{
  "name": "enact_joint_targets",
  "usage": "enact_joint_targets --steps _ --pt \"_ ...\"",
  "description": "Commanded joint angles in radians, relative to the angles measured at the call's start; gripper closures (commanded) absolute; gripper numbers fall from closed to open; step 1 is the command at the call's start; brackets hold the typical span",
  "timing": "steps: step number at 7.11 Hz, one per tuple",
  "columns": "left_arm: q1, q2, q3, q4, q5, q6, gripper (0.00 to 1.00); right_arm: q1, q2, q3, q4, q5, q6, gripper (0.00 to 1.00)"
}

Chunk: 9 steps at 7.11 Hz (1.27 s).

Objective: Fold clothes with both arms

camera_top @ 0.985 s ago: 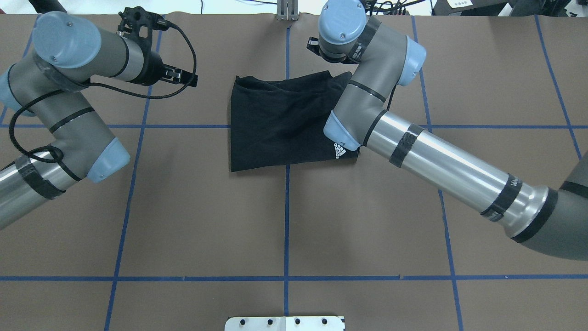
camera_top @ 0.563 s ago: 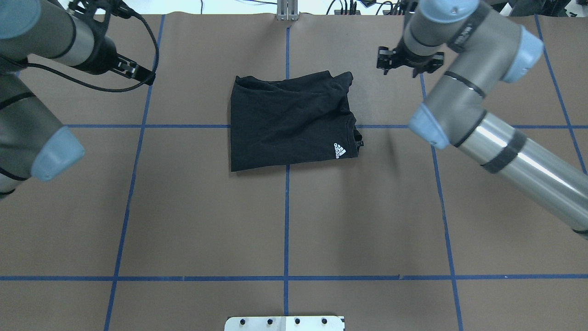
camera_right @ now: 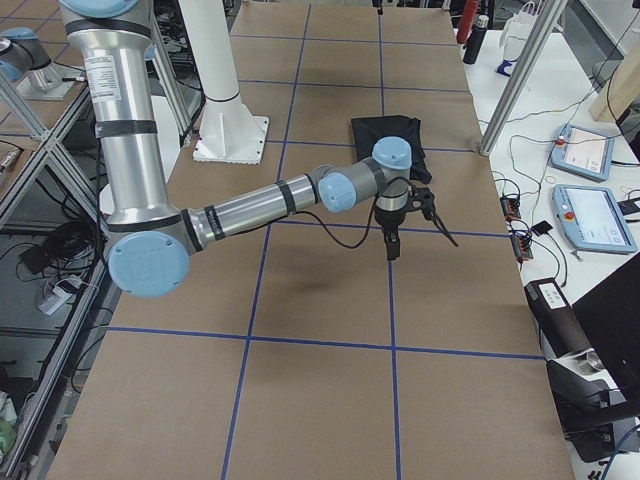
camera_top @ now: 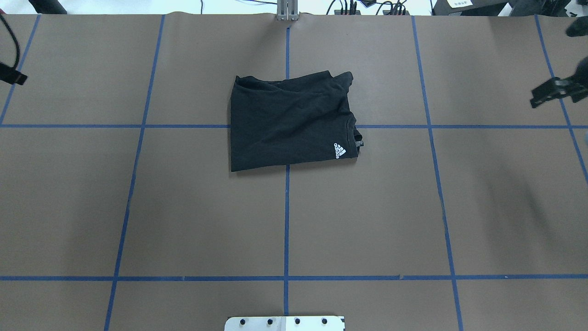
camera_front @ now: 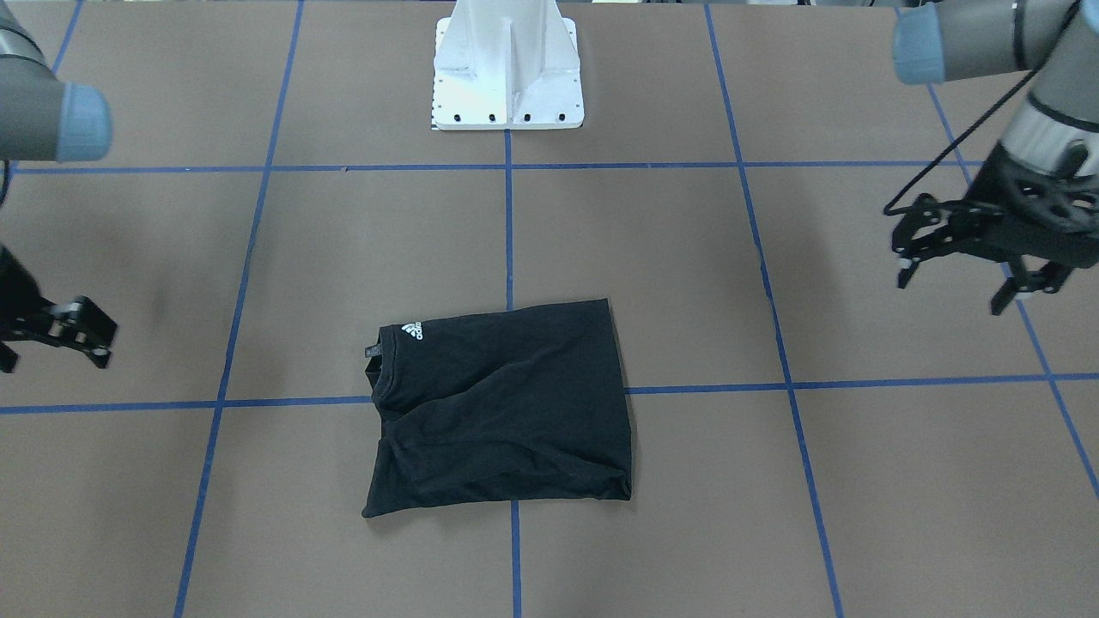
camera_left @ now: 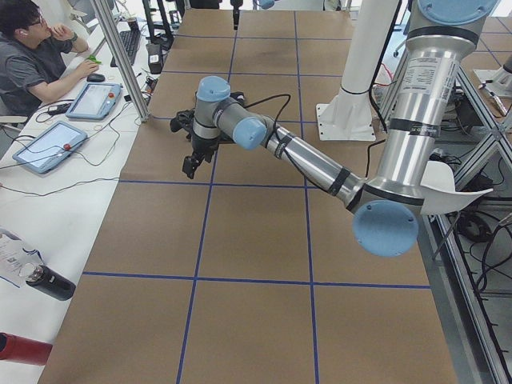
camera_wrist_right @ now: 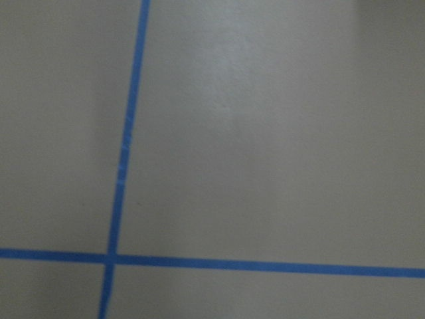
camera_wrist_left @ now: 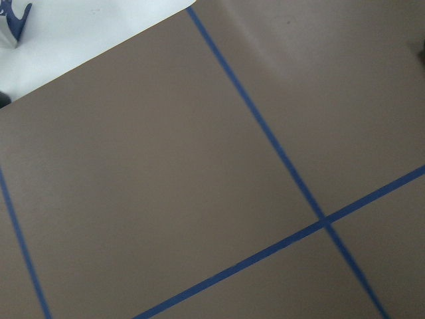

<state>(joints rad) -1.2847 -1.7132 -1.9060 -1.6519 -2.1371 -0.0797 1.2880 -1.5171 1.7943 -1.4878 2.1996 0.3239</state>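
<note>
The left gripper hangs out by one side of the table, fingers spread wide, holding nothing. The right gripper hangs by the other side, open and empty too. The folded black T-shirt lies alone mid-table, on brown table with blue lines. A person sits nearby.

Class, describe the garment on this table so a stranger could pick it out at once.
Start at the brown table gridded with blue tape and find the white pedestal base. Follow the centre tape line away from the base to the black folded T-shirt lying across it. It is the only cloth there, marked by a small white logo by its collar.
</note>
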Motion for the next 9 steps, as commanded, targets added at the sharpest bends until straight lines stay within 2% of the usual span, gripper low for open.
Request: enact_joint_targets --steps 1,2,3,5,7,9 --pt "-0.114 0.104 0.053 0.006 -0.032 0.105 0.0 0.202 -0.234 0.011 0.0 0.054 -0.338 0.0" --pt "-0.119 0.125 0.065 0.05 -0.052 0.138 0.0 0.249 -0.297 0.008 -0.003 0.052 -0.414 0.0" --pt "-0.154 0.142 0.091 0.064 -0.052 0.215 0.0 0.269 -0.317 0.007 0.0 0.046 -0.419 0.0" --pt "-0.185 0.161 0.14 0.055 -0.058 0.233 0.0 0.272 -0.322 0.013 0.003 0.048 -0.41 0.0" --pt "-0.196 0.217 0.136 0.061 -0.142 0.239 0.0 0.272 -0.318 0.011 0.001 0.051 -0.404 0.0" --pt "-0.319 0.285 0.117 0.066 -0.148 0.261 0.0 0.271 -0.31 0.004 0.001 0.046 -0.401 0.0"
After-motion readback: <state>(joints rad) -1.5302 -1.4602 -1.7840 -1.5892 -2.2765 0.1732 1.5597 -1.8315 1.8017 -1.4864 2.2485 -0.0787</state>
